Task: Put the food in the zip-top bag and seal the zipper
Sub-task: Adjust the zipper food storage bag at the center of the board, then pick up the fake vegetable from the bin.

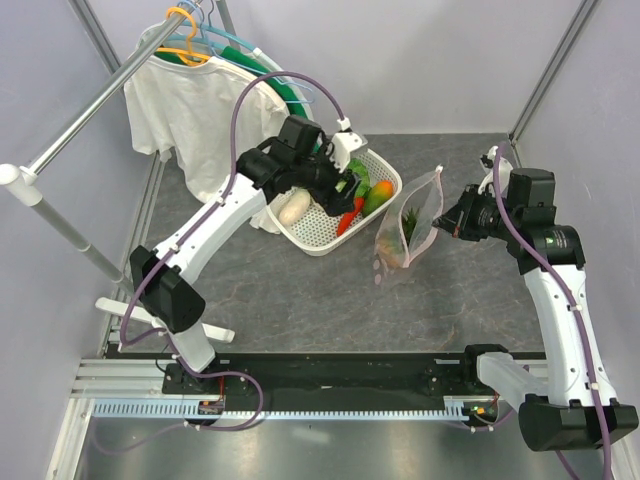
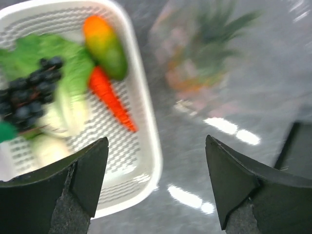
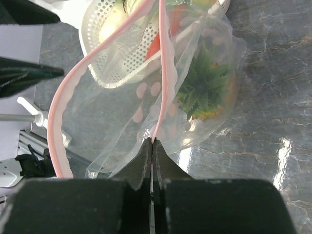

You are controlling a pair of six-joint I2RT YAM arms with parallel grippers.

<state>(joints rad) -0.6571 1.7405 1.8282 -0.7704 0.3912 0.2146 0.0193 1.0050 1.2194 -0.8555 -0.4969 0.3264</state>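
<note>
Left gripper [image 2: 156, 146] wide open, empty, above basket [image 2: 150, 141] near table's far edge; right gripper [image 3: 152, 142] pinched tight on zipper [image 3: 164, 73] of zip-top bag [image 3: 219, 53].

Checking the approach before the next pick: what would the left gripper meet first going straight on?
Most likely the rim of the white plastic lattice basket, which the open left gripper centres on. Depth is unclear; it could just miss onto the grey table beside it.

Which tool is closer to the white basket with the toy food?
Left. The left tool hangs open right above the white basket. The right tool is off to the side, pinching the zipper of the bag.
</note>
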